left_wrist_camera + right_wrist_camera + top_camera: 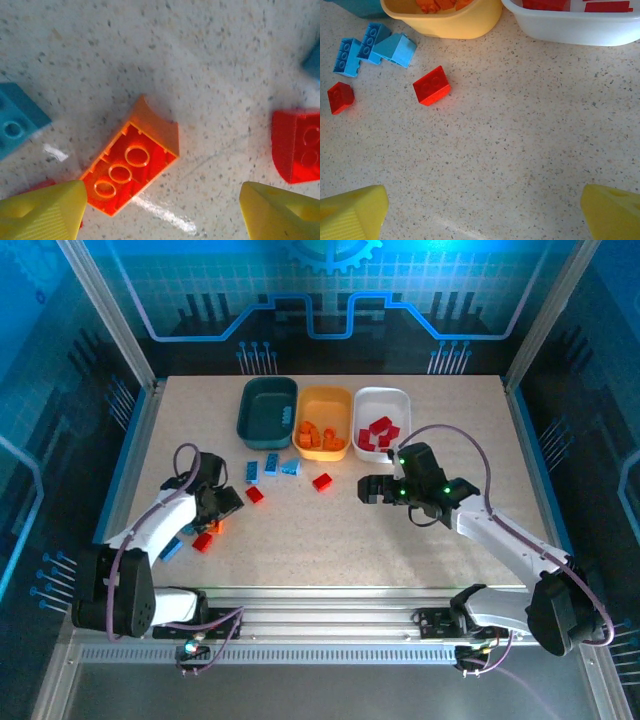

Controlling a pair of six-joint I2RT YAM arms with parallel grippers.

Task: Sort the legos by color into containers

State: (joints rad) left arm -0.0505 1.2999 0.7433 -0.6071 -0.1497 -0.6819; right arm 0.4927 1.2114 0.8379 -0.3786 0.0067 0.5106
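Observation:
An orange lego (131,162) lies upside down on the table, its hollow underside up, just ahead of my open left gripper (162,215) and close to the left finger (42,210). Next to it lie a red lego (297,145) and a blue lego (15,125). In the top view the left gripper (215,518) hovers over this cluster at the table's left. My right gripper (366,490) stands open and empty over bare table, with a red lego (431,85), another red one (340,97) and three blue legos (372,42) ahead on its left. The teal tray (268,408), yellow-orange tray (323,450) and white tray (381,395) stand in a row at the back.
The yellow-orange tray holds several orange legos (318,433) and the white tray several red ones (380,430). A red lego (203,541) and a blue lego (171,550) lie near the table's front left. Metal frame posts flank the table.

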